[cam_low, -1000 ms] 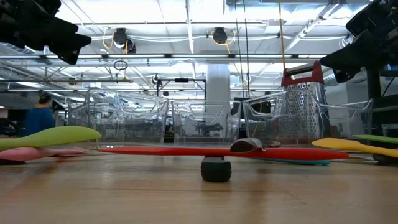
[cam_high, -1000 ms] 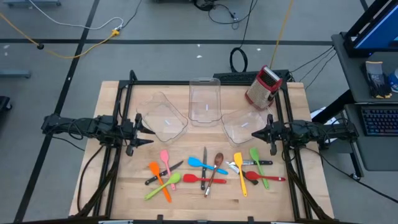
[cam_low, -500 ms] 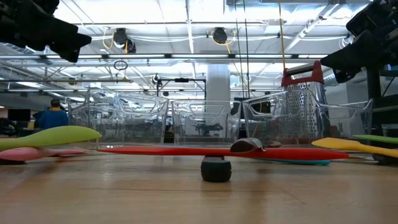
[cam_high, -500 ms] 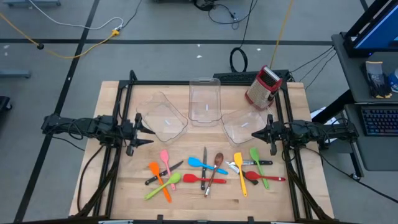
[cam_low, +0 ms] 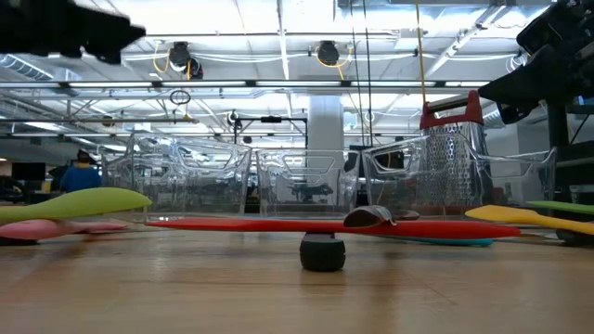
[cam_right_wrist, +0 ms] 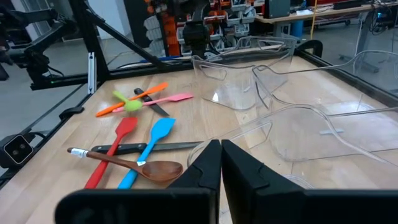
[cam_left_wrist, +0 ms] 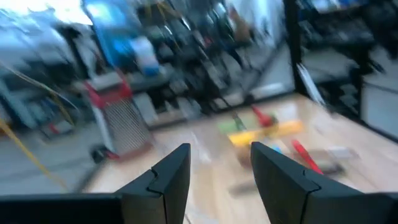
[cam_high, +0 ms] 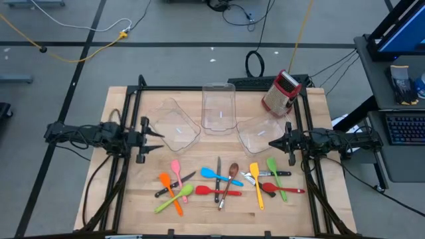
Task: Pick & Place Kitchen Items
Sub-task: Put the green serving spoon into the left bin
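Observation:
The kitchen items lie flat in a loose row on the near half of the wooden table [cam_high: 119, 199]. Among them are an orange spatula [cam_high: 170, 192], a pink one [cam_high: 176, 167], a green spoon [cam_high: 175, 198], a blue spatula [cam_high: 219, 175], a brown spoon [cam_high: 233, 173], a red spatula [cam_high: 216, 191], a yellow spatula [cam_high: 255, 183] and black-handled knives [cam_high: 176, 183]. My left gripper [cam_high: 154, 136] hangs open and level at the table's left, above the wood, with nothing between its fingers [cam_left_wrist: 168, 174]. My right gripper [cam_high: 272, 143] hangs shut and level at the right, holding nothing [cam_right_wrist: 221, 155].
Three clear plastic bins [cam_high: 176, 129] [cam_high: 218, 106] [cam_high: 255, 133] stand on the far half between the arms. A red-topped metal box grater [cam_high: 281, 91] stands at the far right corner. Black frame rails [cam_high: 129, 106] run along both sides of the table.
My left gripper has tipped up from a downward slant to level and has rolled about its own pointing line, rising a little. The right arm and the utensils have kept still.

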